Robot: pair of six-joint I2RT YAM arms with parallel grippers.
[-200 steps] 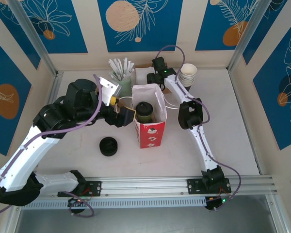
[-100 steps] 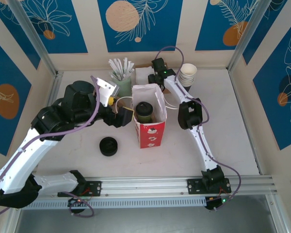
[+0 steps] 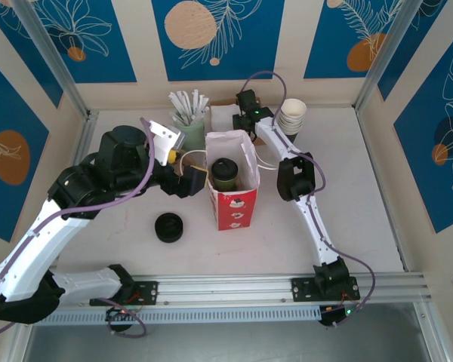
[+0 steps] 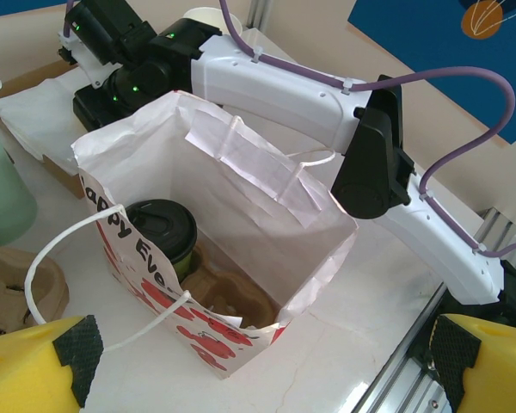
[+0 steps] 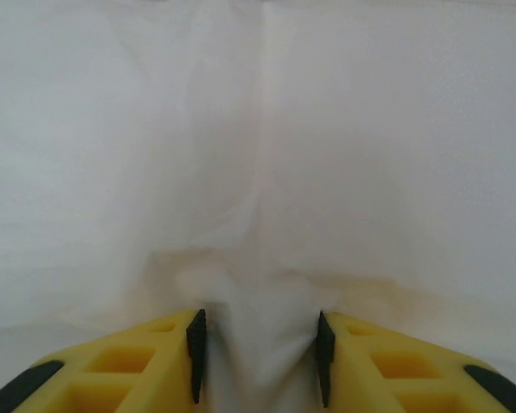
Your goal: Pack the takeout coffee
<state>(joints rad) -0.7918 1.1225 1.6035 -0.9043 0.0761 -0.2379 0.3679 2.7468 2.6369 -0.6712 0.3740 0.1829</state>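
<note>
Yellow foam fingers of the left gripper [image 3: 193, 176] were spread wide, holding nothing, just left of the bag [image 3: 232, 210]. Inside, the coffee [image 4: 161, 229] stood upright, lid on, in a cardboard tray [image 4: 234, 294] at the bottom. Far side: the right gripper [image 5: 258, 353] had its pads half-closed either side of a white paper fold, and I couldn't tell whether they gripped it.

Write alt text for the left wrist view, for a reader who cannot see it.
An open red-and-white paper bag holds a dark paper cup with a black lid, in a brown pulp tray. A white robot arm lies behind; the open left claw frames the foreground.
</note>
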